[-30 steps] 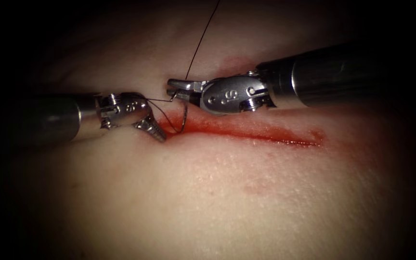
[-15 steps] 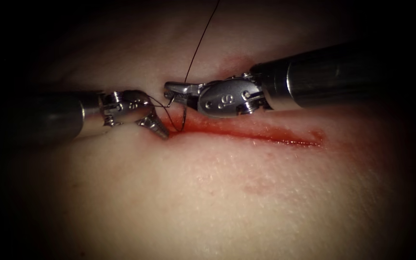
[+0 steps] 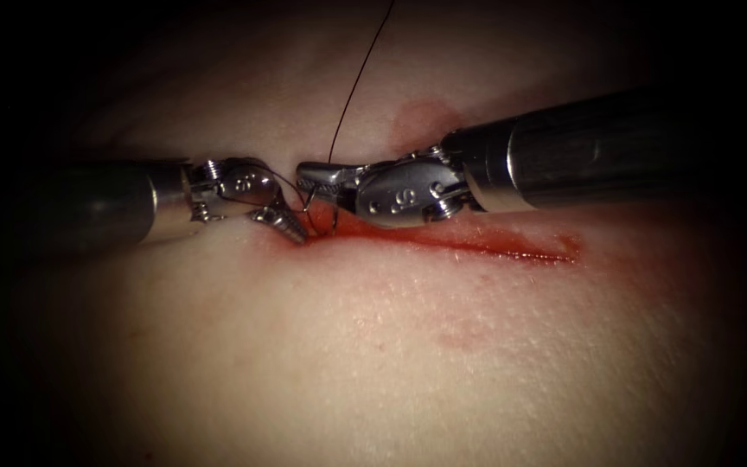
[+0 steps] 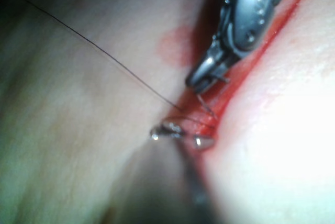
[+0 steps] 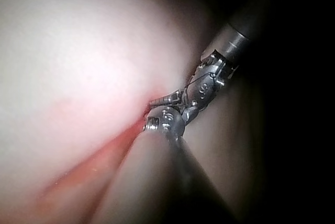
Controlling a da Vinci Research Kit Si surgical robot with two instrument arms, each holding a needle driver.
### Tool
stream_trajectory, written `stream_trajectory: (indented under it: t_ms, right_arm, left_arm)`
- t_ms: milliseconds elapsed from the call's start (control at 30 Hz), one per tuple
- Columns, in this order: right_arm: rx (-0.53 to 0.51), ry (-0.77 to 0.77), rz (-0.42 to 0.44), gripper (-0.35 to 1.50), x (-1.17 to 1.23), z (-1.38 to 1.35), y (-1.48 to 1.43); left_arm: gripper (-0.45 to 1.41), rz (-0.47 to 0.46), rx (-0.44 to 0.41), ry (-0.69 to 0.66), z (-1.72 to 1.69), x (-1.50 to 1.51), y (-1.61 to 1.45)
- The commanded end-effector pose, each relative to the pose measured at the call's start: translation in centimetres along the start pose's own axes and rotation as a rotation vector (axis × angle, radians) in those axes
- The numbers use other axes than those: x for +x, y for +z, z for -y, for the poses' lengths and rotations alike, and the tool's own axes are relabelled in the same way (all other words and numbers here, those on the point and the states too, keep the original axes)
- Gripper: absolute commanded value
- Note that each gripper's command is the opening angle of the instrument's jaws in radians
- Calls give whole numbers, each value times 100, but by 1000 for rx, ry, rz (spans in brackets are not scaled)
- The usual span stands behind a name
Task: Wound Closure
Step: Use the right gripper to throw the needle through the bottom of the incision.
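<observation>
The cut (image 3: 477, 245) runs across the tissue (image 3: 391, 363), wet with red fluid. My right tool (image 3: 306, 175) comes in from the right and is shut on the curved needle (image 3: 333, 218) near its tail. The needle arcs down from the jaws into the tissue at the cut's left end. The thread (image 3: 356, 82) rises from the right jaws and out at the top. My left tool (image 3: 291, 221) is open at the cut's left end, one toothed jaw against the tissue beside the needle. In the left wrist view its tips (image 4: 179, 136) stand apart below the right tool (image 4: 202, 80).
A pink blotch (image 3: 421, 117) marks the tissue behind the right tool's wrist. A fainter one (image 3: 464, 333) lies in front of the cut. The left tool (image 5: 209, 82) crosses the right wrist view.
The right tool has sunk lower and slightly left toward the cut, carrying the needle deeper into its left end. The left tool has shifted a little right, closer to the needle.
</observation>
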Motion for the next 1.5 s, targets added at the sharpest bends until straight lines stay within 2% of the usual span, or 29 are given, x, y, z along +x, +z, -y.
stream_trajectory:
  t_ms: [33, 800, 933, 1500]
  right_arm:
    - [0, -14, -2, -35, -1, 6, 7]
    - [-20, -67, -6, -35, -11, 31, 17]
    - [-23, -44, -10, -35, -11, 36, 17]
    - [-76, 226, -46, -35, -10, 32, 16]
  left_arm:
    - [-35, 1, -2, 1, 6, 0, 6]
    - [-35, -21, 2, 0, 8, 2, 7]
    - [-35, -21, 4, 1, 7, 1, 6]
    - [-35, -35, 10, -3, 8, -1, 6]
